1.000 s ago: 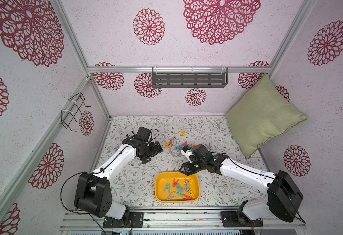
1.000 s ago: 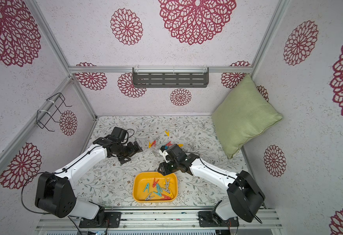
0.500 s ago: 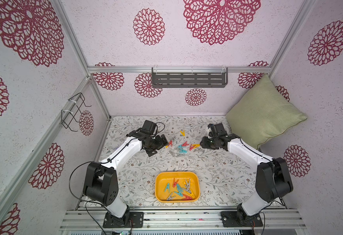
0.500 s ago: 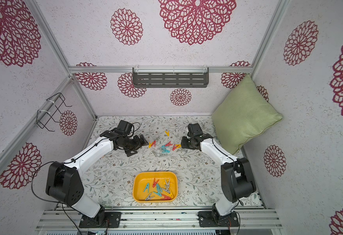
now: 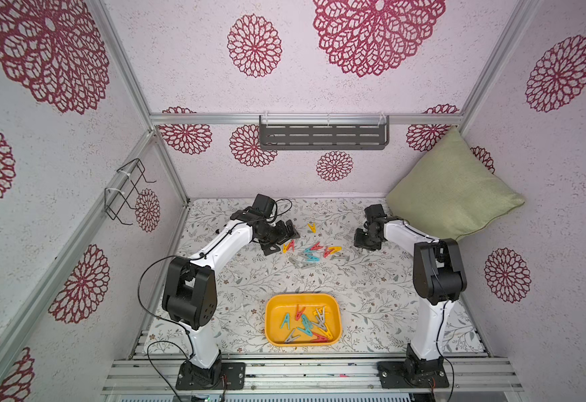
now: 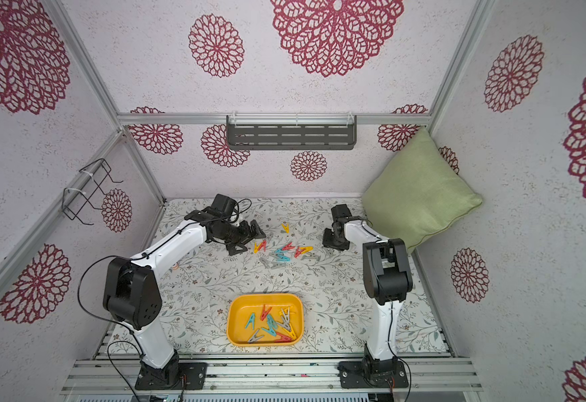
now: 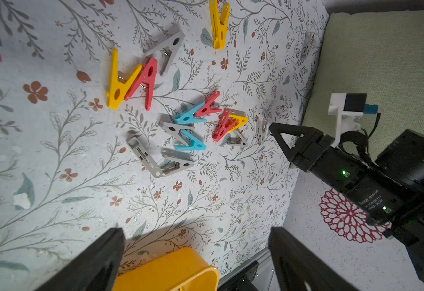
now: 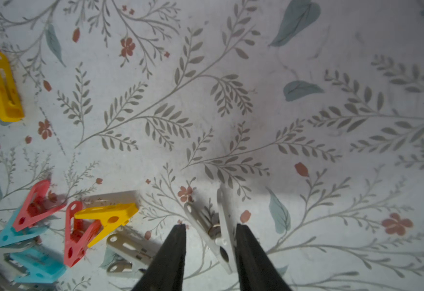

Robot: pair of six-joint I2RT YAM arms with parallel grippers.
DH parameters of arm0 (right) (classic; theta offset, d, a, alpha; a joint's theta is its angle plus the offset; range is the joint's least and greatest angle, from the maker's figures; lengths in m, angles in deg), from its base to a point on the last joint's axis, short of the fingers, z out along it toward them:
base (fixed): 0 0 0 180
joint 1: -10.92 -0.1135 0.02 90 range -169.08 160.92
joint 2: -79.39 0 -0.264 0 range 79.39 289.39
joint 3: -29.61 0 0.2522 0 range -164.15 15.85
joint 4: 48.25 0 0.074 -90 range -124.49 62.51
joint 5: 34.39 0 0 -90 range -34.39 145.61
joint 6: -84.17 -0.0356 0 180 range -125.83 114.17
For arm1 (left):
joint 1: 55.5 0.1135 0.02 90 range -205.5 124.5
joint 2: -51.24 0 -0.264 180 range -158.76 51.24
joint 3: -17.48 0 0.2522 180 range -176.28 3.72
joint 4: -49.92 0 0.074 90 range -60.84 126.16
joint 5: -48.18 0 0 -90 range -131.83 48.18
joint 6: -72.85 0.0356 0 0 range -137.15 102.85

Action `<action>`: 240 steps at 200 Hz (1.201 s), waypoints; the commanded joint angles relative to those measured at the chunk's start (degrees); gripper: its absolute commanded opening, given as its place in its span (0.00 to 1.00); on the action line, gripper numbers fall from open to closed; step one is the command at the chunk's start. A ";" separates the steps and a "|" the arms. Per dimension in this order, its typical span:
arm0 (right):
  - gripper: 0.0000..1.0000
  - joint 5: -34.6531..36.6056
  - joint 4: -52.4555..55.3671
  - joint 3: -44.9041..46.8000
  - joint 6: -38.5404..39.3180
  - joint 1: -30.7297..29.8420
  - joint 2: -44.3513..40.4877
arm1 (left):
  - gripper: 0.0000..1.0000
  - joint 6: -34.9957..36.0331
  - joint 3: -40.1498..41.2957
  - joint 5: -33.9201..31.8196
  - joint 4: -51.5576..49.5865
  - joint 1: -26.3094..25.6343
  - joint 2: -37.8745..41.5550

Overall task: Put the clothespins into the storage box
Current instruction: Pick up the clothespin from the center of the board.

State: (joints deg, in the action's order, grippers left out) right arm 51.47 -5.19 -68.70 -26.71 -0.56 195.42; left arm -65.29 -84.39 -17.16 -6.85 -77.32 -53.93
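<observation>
Grey plastic clothespin sits between right gripper fingers, not yet pinched.
Off-centre squeeze could flick it away; left gripper fingers spread wide.

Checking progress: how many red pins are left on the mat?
3. One red pin against a yellow pin, beside the pile; another overlapping a teal pin; a third under a second yellow pin. The pile could hide more.

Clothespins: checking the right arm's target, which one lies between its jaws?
The lone grey clothespin, apart from the coloured cluster; only it sits between the right gripper's jaws.
</observation>
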 commanded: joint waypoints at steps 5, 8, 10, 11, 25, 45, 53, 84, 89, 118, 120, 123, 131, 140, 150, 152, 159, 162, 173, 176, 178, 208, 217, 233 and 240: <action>0.37 1.02 2.24 -2.98 1.81 0.59 1.89 | 0.97 1.90 -1.35 1.68 -1.64 -0.01 -1.33; 0.37 0.98 2.30 -3.18 1.81 0.59 2.08 | 0.97 1.91 -1.32 1.70 -1.64 -0.02 -1.42; 0.37 1.02 2.33 -3.28 1.81 0.59 2.23 | 0.97 1.91 -1.30 1.77 -1.62 -0.01 -1.48; 0.37 1.04 2.34 -3.35 1.86 0.63 2.29 | 0.97 1.91 -1.33 1.78 -1.63 0.01 -1.51; 0.35 1.23 2.43 -3.77 1.79 0.70 3.25 | 0.97 2.05 -1.27 2.05 -1.70 0.35 -1.77; 0.33 1.41 2.43 -4.20 1.71 0.77 4.15 | 0.97 2.16 -1.17 2.27 -1.75 0.72 -1.87; 0.31 1.48 2.40 -4.42 1.62 0.85 4.51 | 0.97 2.33 -1.17 2.32 -1.86 0.80 -1.85; 0.23 2.03 2.68 -5.24 1.61 0.94 5.61 | 0.97 2.57 -0.76 2.26 -2.12 1.10 -1.46; 0.22 2.04 2.73 -5.27 1.64 1.02 5.70 | 0.97 2.53 -0.58 2.23 -2.12 1.16 -1.31; 0.13 1.92 2.73 -4.99 1.74 0.95 5.10 | 0.97 2.50 0.52 1.66 -2.08 1.25 -0.14; 0.13 1.92 2.70 -4.94 1.77 0.94 4.98 | 0.97 2.52 0.61 1.63 -2.04 1.21 -0.02; 0.12 1.82 2.69 -4.84 1.76 0.94 4.73 | 0.97 2.40 0.72 1.57 -2.02 1.19 0.09; 0.11 1.58 2.61 -4.59 1.80 0.94 4.03 | 0.97 2.44 1.05 1.29 -2.03 1.34 0.58; 0.09 1.12 2.45 -4.34 1.77 0.85 3.10 | 0.97 2.44 1.40 0.98 -2.04 1.28 1.18; 0.07 0.74 2.41 -4.09 1.80 0.60 1.84 | 0.97 2.31 1.74 0.53 -2.12 1.38 1.68; 0.07 0.66 2.42 -4.05 1.76 0.55 1.59 | 0.97 2.34 1.79 0.46 -2.09 1.40 1.80; 0.07 0.34 2.46 -3.87 1.90 0.20 0.66 | 0.97 2.35 2.05 0.15 -2.27 1.50 2.24; 0.07 0.24 2.51 -3.79 1.89 0.08 0.23 | 0.97 2.34 2.15 -0.02 -2.29 1.49 2.37; 0.06 -0.31 2.59 -3.36 2.22 -0.73 -1.32 | 0.97 2.26 2.71 -0.54 -2.43 1.55 3.05; 0.06 -0.46 2.58 -3.22 2.29 -1.06 -1.74 | 0.97 2.28 2.83 -0.69 -2.39 1.60 3.29; 0.06 -0.55 2.66 -3.18 2.39 -1.23 -2.07 | 0.97 2.20 2.92 -0.74 -2.38 1.61 3.41; 0.06 -2.42 2.85 -1.39 2.95 -5.11 -6.66 | 0.97 1.65 5.37 -2.60 -2.46 1.77 5.85; 0.06 -3.07 2.75 -0.71 3.12 -6.73 -8.00 | 0.97 1.41 6.45 -3.21 -2.47 1.77 6.73; 0.06 -4.46 2.77 0.32 4.01 -10.25 -10.28 | 0.97 0.80 8.83 -4.07 -2.00 1.94 8.48; 0.05 -4.83 2.80 0.67 4.46 -12.12 -11.18 | 0.97 0.47 10.03 -4.38 -1.67 2.11 9.35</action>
State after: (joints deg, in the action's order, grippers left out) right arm 50.25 -3.31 -68.92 -24.68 -7.45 189.56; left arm -64.10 -77.27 -19.30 -8.62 -76.01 -47.98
